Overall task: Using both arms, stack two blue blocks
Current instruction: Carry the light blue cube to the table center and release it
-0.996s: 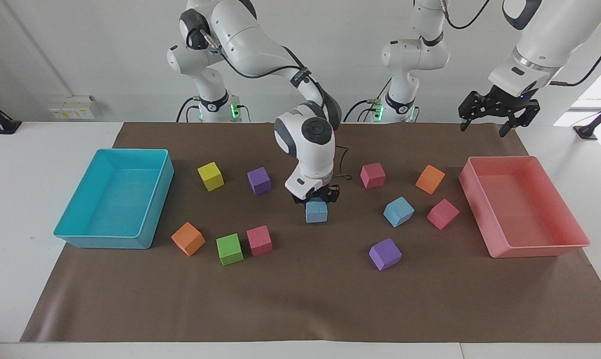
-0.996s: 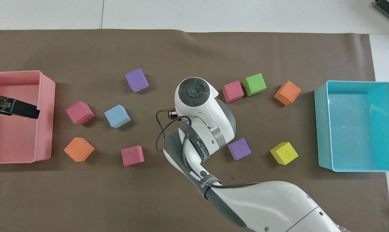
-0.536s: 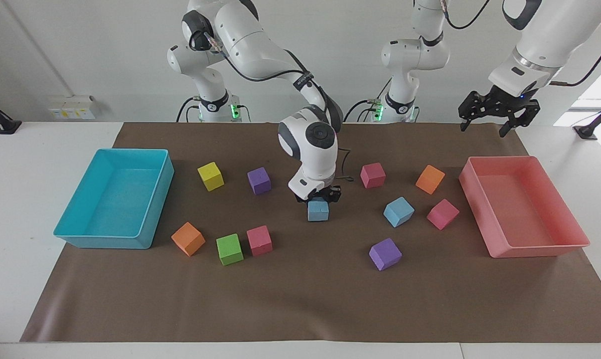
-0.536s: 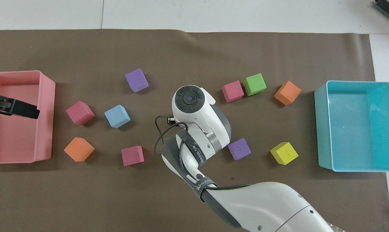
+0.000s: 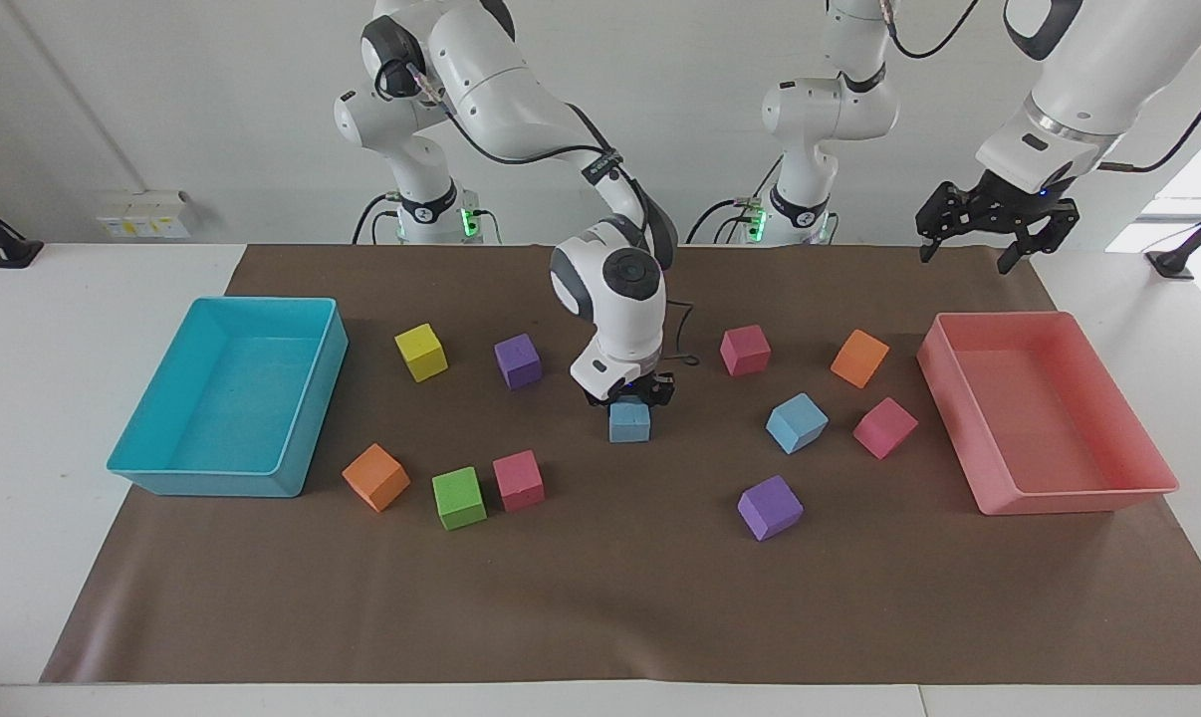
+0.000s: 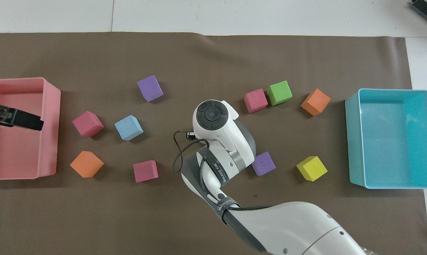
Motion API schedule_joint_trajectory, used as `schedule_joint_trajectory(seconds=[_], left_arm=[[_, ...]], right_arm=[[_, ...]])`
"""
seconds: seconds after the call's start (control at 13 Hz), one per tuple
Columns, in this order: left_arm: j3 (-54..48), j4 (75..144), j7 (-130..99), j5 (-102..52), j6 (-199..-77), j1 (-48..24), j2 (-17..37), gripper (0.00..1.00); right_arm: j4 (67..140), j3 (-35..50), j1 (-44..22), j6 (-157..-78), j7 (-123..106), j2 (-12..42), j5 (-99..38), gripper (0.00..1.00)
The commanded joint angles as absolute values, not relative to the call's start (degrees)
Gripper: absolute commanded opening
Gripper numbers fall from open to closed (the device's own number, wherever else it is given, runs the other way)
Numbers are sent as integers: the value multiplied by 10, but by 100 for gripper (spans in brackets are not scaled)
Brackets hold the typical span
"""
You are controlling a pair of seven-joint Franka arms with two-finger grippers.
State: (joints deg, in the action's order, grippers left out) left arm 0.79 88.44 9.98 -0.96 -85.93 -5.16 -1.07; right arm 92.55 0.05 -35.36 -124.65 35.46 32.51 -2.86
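One blue block (image 5: 629,421) is near the middle of the brown mat, close to its surface. My right gripper (image 5: 629,402) comes straight down onto it and is shut on its upper part. In the overhead view the right arm's wrist (image 6: 212,115) hides this block and the gripper. The second blue block (image 5: 797,422) (image 6: 128,127) lies free on the mat toward the left arm's end. My left gripper (image 5: 965,257) (image 6: 22,121) waits open and empty, high over the pink tray's end.
A pink tray (image 5: 1069,498) stands at the left arm's end and a cyan tray (image 5: 152,468) at the right arm's end. Purple (image 5: 770,507), pink (image 5: 884,427), orange (image 5: 859,358), green (image 5: 458,497) and yellow (image 5: 421,352) cubes are scattered around.
The right arm's wrist has drawn slightly back toward the robots, the blue block staying in its gripper. The left arm has not moved.
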Motion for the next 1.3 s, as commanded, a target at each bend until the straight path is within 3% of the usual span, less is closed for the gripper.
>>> schedule_joint_trajectory(seconds=[0.0,0.08,0.15,0.23,0.31,0.84,1.23], left_arm=[[14,904,94,-4,-875,-62,-26,100],[14,904,94,-4,-879,-62,-26,100],[14,908,98,-4,-889,-62,-26,100],[14,908,95,-4,-908,-63,-23,100],[14,909,94,-4,-924,-63,-21,100],[15,907,95,-1,-987,-90,24,100],[15,911,93,3,-1051,-97,54,100]], right_arm=[[951,4,-352,-1261,344,308,-22,0],[951,4,-352,-1260,344,308,-22,0],[950,4,-352,-1259,344,307,-22,18],[947,3,-352,-1255,345,306,-20,89],[947,3,-352,-1257,347,304,-20,100],[950,-1,-342,-1235,355,237,-18,100],[975,3,-288,-1214,296,169,-54,100]])
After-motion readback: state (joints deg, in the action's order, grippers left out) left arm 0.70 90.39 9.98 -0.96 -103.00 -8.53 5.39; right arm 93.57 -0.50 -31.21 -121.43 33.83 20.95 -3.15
